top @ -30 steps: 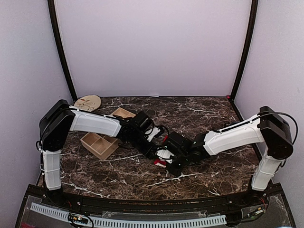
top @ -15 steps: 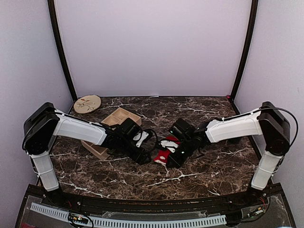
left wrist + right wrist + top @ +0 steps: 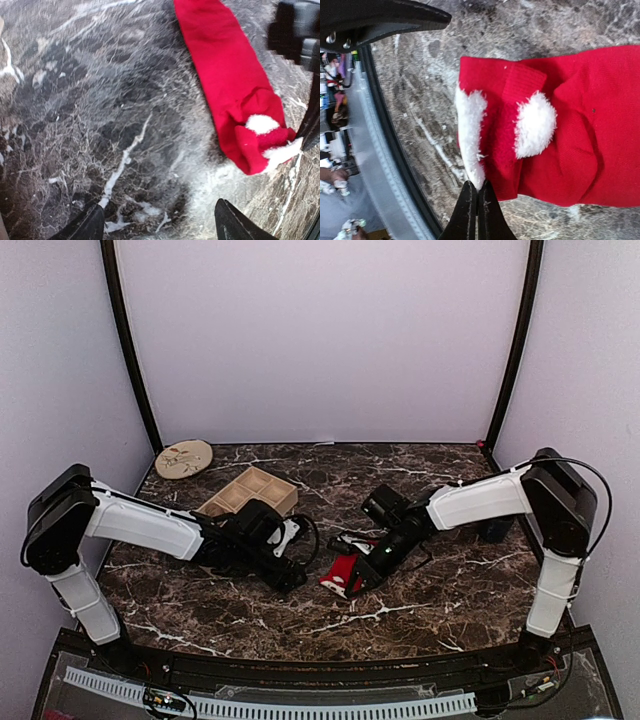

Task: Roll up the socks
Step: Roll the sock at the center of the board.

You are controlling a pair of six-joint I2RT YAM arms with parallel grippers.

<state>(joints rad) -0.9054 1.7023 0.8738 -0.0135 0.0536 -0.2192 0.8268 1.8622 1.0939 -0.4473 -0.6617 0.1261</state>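
Top view: red sock lies low-center, right gripper at its end. Left wrist: left gripper is spread and empty, sock upper right. Right wrist: jaws are pinched on only the white trim, so I'd bet it slips out mid-roll.

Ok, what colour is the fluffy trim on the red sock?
White trim, matching the round patch on the red sock; clearest in the right wrist view.

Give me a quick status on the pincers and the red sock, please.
Right pincer shut on red sock at white trim. Left pincer open, off it. Wooden tray apart.
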